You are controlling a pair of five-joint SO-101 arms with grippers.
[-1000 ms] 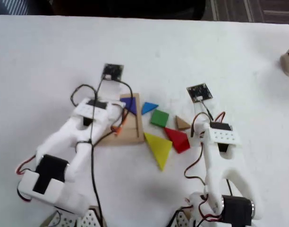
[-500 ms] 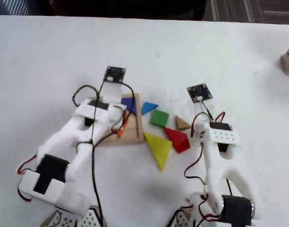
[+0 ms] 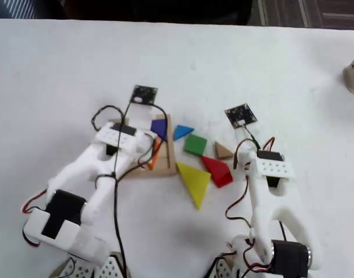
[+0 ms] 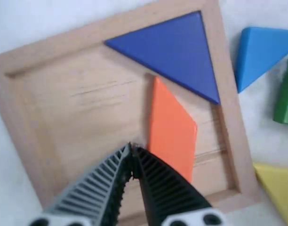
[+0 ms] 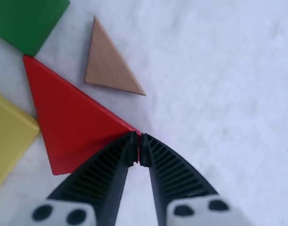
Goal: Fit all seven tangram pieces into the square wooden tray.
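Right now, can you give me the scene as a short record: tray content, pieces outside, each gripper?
Inside tray: dark blue triangle, orange piece
Outside tray: light blue triangle, green square, tan triangle, red triangle, yellow triangle
Left gripper: shut, over the tray, beside the orange piece
Right gripper: shut, at a corner of the red triangle
Pieces left to fit: five

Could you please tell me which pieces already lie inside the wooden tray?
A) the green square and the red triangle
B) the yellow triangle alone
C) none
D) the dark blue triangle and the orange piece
D: the left wrist view shows the dark blue triangle and the orange piece lying within the rim of the tray.
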